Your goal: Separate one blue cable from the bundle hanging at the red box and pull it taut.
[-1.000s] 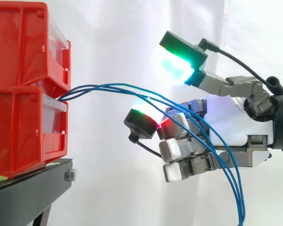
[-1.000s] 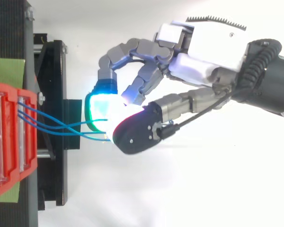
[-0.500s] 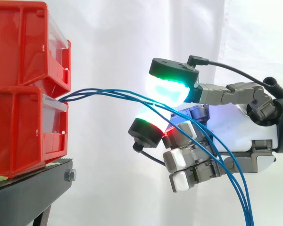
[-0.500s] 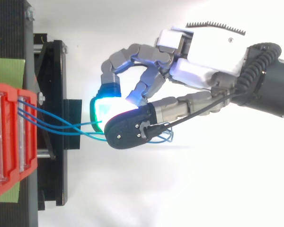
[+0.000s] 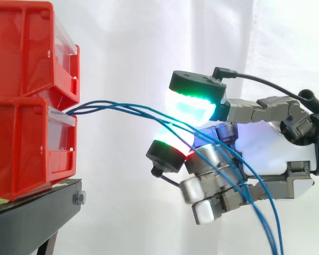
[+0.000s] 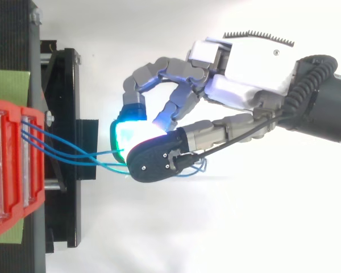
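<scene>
In the side view, two stacked red bins (image 5: 26,149) stand at 9 o'clock on a black stand (image 5: 32,218) before a white curtain (image 5: 138,42). The blue cables (image 5: 122,108) leave the bins' front where the two meet, fan out toward 3 o'clock and run down to 5 o'clock. The hand (image 5: 271,149), at 3 o'clock, is partly closed in a pinch. Its green-glowing upper pad (image 5: 194,103) and lower pad (image 5: 167,151) close on the blue cables, which then cross its curled fingers (image 5: 212,186).
</scene>
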Motion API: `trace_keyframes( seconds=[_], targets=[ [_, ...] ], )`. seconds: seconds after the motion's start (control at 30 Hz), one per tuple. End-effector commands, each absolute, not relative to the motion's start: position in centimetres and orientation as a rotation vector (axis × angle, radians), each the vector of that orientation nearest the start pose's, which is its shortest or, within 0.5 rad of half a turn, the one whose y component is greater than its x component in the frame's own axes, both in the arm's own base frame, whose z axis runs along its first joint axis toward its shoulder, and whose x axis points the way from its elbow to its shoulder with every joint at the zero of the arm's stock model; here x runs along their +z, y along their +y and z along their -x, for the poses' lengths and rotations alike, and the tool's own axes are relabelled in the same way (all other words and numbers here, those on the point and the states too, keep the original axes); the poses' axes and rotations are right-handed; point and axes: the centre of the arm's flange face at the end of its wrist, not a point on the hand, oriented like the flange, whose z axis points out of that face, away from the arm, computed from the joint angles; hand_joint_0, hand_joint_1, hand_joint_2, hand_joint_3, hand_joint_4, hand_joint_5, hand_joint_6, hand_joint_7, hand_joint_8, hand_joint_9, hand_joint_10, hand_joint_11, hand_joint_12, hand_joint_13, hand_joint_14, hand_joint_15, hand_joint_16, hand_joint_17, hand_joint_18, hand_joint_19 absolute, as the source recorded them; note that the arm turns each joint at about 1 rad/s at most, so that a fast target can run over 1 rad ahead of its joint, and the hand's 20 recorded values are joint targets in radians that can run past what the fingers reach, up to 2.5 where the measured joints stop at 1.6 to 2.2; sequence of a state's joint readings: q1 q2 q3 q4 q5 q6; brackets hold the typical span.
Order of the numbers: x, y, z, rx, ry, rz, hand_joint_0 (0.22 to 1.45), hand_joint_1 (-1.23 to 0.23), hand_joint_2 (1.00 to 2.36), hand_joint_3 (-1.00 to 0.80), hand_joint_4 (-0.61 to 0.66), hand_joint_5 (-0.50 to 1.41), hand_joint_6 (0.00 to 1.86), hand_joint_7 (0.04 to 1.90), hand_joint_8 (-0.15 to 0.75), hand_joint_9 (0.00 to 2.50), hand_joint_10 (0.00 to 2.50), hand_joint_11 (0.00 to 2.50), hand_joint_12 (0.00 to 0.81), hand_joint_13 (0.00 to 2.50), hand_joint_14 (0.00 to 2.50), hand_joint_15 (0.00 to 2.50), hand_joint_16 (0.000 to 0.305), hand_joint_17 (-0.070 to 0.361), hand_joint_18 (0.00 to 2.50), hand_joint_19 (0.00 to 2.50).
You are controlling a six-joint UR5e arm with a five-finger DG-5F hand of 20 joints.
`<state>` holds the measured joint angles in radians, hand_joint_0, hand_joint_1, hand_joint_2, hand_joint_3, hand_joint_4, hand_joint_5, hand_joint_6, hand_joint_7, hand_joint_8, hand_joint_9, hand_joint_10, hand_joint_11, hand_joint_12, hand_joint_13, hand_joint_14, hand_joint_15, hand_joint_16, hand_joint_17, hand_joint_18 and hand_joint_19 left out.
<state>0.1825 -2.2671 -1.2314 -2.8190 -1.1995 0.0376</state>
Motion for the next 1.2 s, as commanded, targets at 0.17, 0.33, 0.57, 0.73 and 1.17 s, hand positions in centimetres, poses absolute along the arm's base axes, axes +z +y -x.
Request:
trace_keyframes(
  seconds=[0.17,0.33,0.57,0.73,1.17],
  targets=[
    [24.84,-3.45,-74.75,1.072,1.077,-1.343,0.68,-0.8,1.02,-0.2,0.02,-0.16,0.92,1.33,0.299,0.53,0.0,0.02,0.312,0.69,0.01,0.2,0.04,0.089,0.71,0.45],
    [24.77,-3.45,-74.71,1.077,1.074,-1.349,0.68,-0.81,1.02,-0.2,0.03,-0.16,0.91,1.35,0.285,0.51,0.0,0.0,0.314,0.68,0.01,0.2,0.04,0.089,0.69,0.46],
    [24.52,-3.48,-74.42,1.062,1.097,-1.365,0.67,-0.8,1.02,-0.17,0.05,-0.16,0.92,1.38,0.3,0.61,0.0,0.16,0.339,0.75,0.01,0.3,0.042,0.094,0.74,0.48],
    [24.36,-3.56,-74.06,1.043,1.117,-1.385,0.67,-0.78,1.02,-0.19,0.07,-0.16,0.93,1.32,0.356,0.86,0.02,0.51,0.355,0.82,0.01,0.38,0.043,0.096,0.76,0.5],
    [24.23,-3.6,-73.99,1.06,1.101,-1.418,0.69,-0.77,1.02,-0.21,0.06,-0.17,0.93,1.3,0.367,0.88,0.02,0.81,0.346,0.96,0.02,0.62,0.037,0.082,0.75,0.4]
  ],
)
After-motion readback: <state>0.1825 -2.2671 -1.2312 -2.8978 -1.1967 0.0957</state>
